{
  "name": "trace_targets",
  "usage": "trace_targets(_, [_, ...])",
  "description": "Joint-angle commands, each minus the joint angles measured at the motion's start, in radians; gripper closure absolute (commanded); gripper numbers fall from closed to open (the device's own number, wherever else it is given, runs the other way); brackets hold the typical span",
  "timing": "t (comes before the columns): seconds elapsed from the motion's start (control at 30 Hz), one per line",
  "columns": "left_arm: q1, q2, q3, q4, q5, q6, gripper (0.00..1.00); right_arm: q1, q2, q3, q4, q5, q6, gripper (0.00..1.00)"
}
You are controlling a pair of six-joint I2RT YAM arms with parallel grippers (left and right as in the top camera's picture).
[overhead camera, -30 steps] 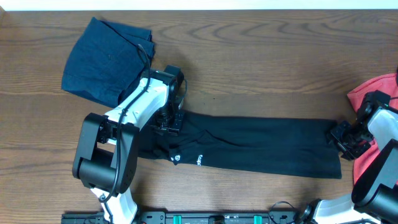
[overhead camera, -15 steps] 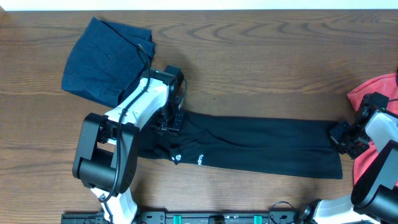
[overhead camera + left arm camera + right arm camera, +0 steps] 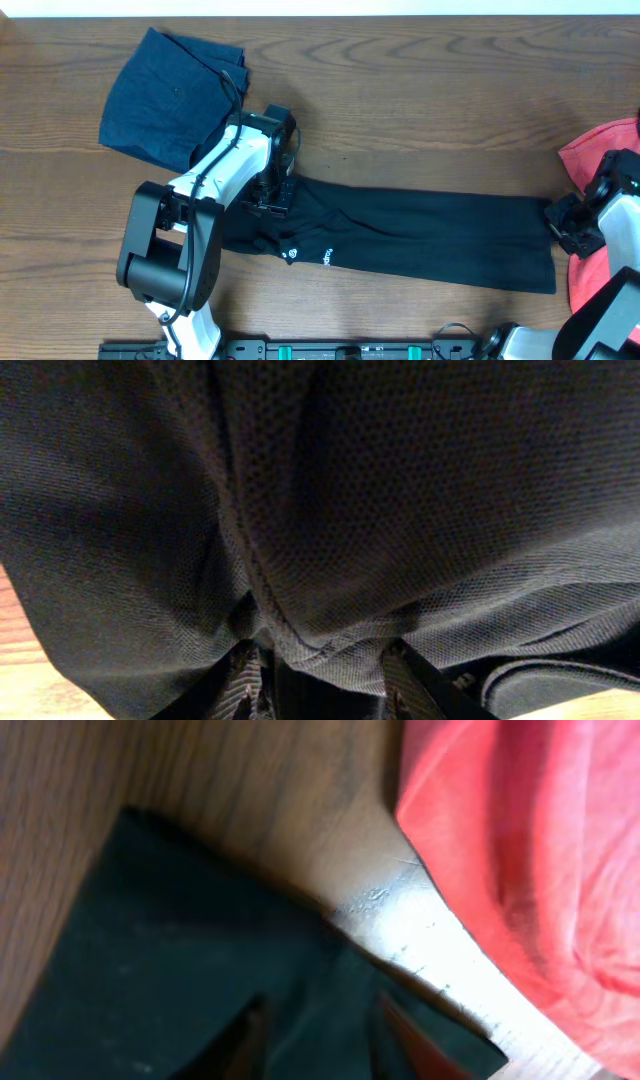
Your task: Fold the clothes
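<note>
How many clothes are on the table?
3: a folded navy-blue cloth garment far left, a black cloth T-shirt stretched across the middle, a coral-red cloth garment at the right edge. Others may be hidden.

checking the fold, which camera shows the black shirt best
Overhead: it shows the black shirt along its full length, stretched out flat. The left wrist view shows only close-up bunched cloth, and the right wrist view only one end.

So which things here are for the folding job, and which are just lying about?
For the job:
- black T-shirt, laid out long, left end effector on it
- navy-blue garment, back left
- coral-red T-shirt, right edge

Just there:
- wooden table underneath
</note>
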Motion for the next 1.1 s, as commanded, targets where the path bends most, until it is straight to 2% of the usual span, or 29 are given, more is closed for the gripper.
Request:
trace_targets(0.0, [0.006, -0.002, 0.001, -0.003, -0.012, -0.006, 0.58, -0.013, 0.001, 0.0, 0.0, 0.02, 0.003, 0.6])
trace_targets(0.1, [0.006, -0.002, 0.001, -0.003, -0.012, -0.006, 0.58, -0.014, 0.007, -0.02, 0.023, 0.027, 0.005, 0.56])
trace_targets(0.47, [0.006, -0.002, 0.001, -0.003, -0.011, -0.006, 0.58, -0.028, 0.015, -0.158, 0.156, 0.078, 0.061, 0.53])
trace_targets(0.77, [0.006, -0.002, 0.001, -0.003, -0.011, -0.006, 0.58, -0.077, 0.015, -0.177, 0.227, 0.056, 0.067, 0.58])
trace_targets(0.9, [0.006, -0.002, 0.001, -0.003, -0.011, -0.006, 0.58, -0.077, 0.015, -0.177, 0.24, 0.032, 0.067, 0.69])
trace_targets(1.07, [0.006, -0.002, 0.001, -0.003, -0.011, -0.006, 0.58, -0.077, 0.014, -0.177, 0.241, 0.032, 0.067, 0.96])
